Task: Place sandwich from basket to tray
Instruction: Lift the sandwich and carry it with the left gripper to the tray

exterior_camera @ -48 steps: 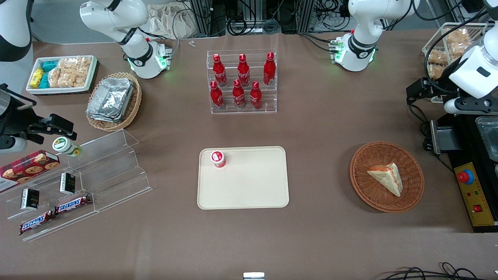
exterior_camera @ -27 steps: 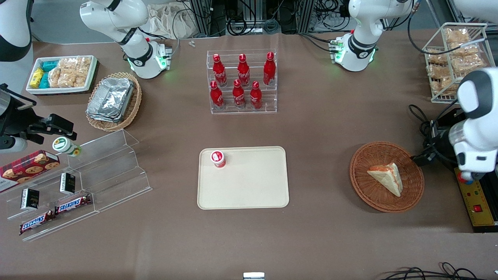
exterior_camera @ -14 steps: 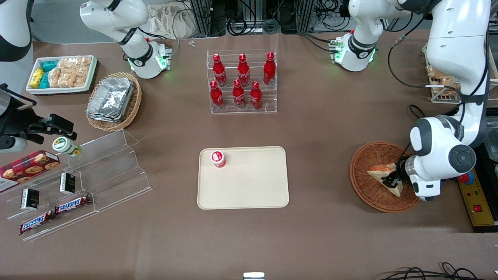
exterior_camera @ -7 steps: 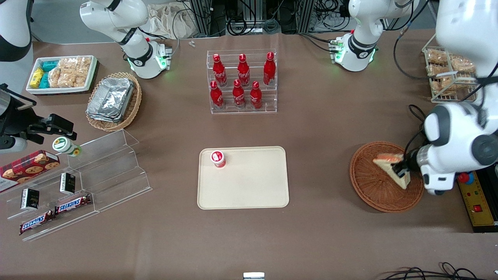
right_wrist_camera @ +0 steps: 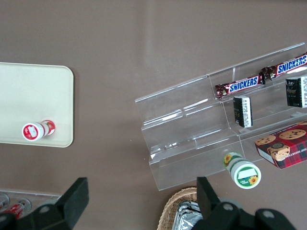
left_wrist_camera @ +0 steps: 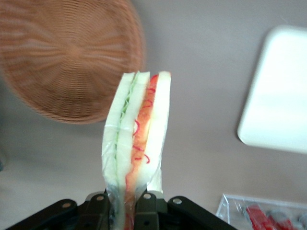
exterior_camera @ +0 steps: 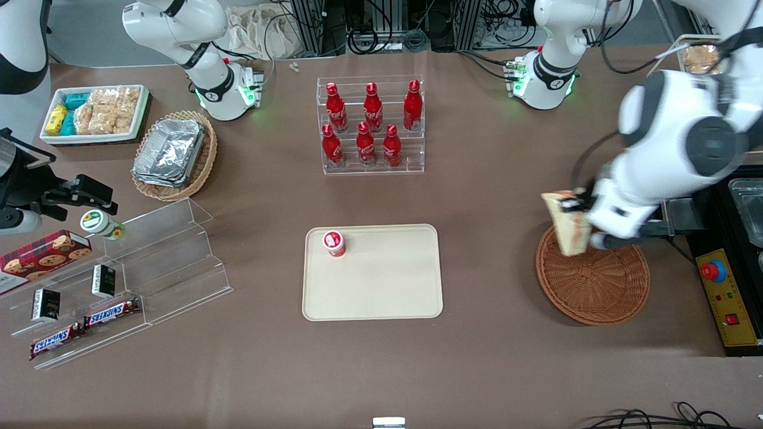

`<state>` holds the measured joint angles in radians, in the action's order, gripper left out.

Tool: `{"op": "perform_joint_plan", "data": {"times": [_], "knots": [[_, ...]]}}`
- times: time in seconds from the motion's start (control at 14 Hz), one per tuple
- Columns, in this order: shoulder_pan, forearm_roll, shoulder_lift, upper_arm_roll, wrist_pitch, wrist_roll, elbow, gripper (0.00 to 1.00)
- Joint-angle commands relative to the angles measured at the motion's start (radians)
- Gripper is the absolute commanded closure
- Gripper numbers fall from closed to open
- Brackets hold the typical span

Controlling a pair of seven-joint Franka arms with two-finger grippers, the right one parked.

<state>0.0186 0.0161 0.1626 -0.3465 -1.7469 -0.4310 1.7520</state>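
sandwich held clear above the wicker basket

stepped clear acrylic shelf (exterior_camera: 128, 280) toward the parked arm's end of the surface (exterior_camera: 489, 196), carrying wrapped snickers bars (exterior_camera: 83, 325). centre: flat cream-beige tray (exterior_camera: 381, 286), rectangular with rounded corners and a low rim, bearing one small red-and-white cup (exterior_camera: 334, 243) in a corner. farther from the camera, a tiered acrylic rack of glossy red bottles (exterior_camera: 371, 122). toward the working arm's end: round, shallow, reddish-brown woven basket (exterior_camera: 596, 286), nothing in it. the end effector (exterior_camera: 577, 208) hangs above the basket's rim on the tray's side, its fingers (left_wrist_camera: 144, 211) closed on the sandwich (exterior_camera: 566, 223), a film-wrapped triangular wedge of white bread showing green and orange-red filling layers, lifted off the basket.
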Motion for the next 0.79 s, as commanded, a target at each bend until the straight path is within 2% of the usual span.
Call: {"op": "perform_joint_plan", "data": {"times": [0.0, 0.07, 0.21, 0.29, 0.5, 0.57, 0.71], "knots": [[0.007, -0.022, 0.060, -0.153, -0.086, 0.002, 0.001, 1.00], [0.007, -0.037, 0.098, -0.199, -0.130, -0.018, 0.001, 1.00], [0.006, -0.088, 0.182, -0.276, -0.251, -0.186, 0.003, 1.00], [0.001, -0.161, 0.233, -0.308, -0.305, -0.257, -0.003, 1.00], [-0.118, -0.422, 0.435, -0.316, -0.350, -0.438, -0.102, 1.00], [-0.127, -0.465, 0.493, -0.316, -0.350, -0.480, -0.152, 1.00], [-0.146, -0.484, 0.551, -0.316, -0.353, -0.494, -0.175, 1.00]]}}
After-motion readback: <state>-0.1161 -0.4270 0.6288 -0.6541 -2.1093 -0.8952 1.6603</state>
